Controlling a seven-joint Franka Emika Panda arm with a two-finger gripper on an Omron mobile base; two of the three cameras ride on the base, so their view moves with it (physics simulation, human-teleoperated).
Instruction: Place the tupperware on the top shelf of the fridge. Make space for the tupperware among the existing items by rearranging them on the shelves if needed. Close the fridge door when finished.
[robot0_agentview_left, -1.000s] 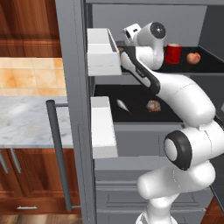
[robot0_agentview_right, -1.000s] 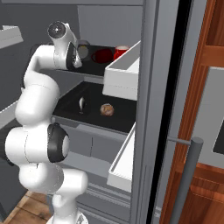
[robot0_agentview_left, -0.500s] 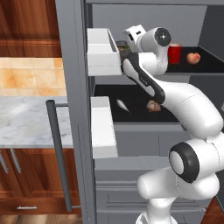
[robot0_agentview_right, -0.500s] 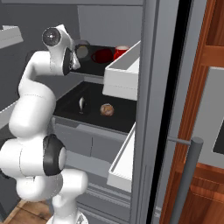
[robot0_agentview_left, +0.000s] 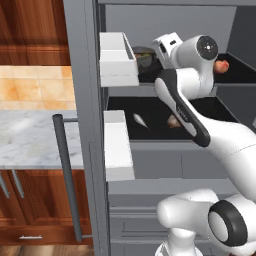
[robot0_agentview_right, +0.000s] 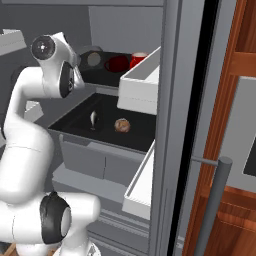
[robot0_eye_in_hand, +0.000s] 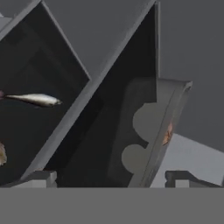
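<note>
The apple was half hidden by the arm; the gripper's fingertips were cut off at 6 o'clock.

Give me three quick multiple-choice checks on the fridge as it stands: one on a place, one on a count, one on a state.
1. Where does the brown round lump lie?
A. On the top shelf
B. In a door bin
C. On the lower shelf

2. How many items lie on the lower shelf?
A. Two
B. One
C. Four

3. How is the fridge's left door?
A. Shut
B. Swung open
C. Taken off

Answers:
1. C: the brown round lump rests on the lower shelf, beneath the board that carries the red can.
2. A: the lump and the white slender piece are the items seen on that shelf.
3. B: the left door stands swung out, with its white door bin and the shelves exposed.
</note>
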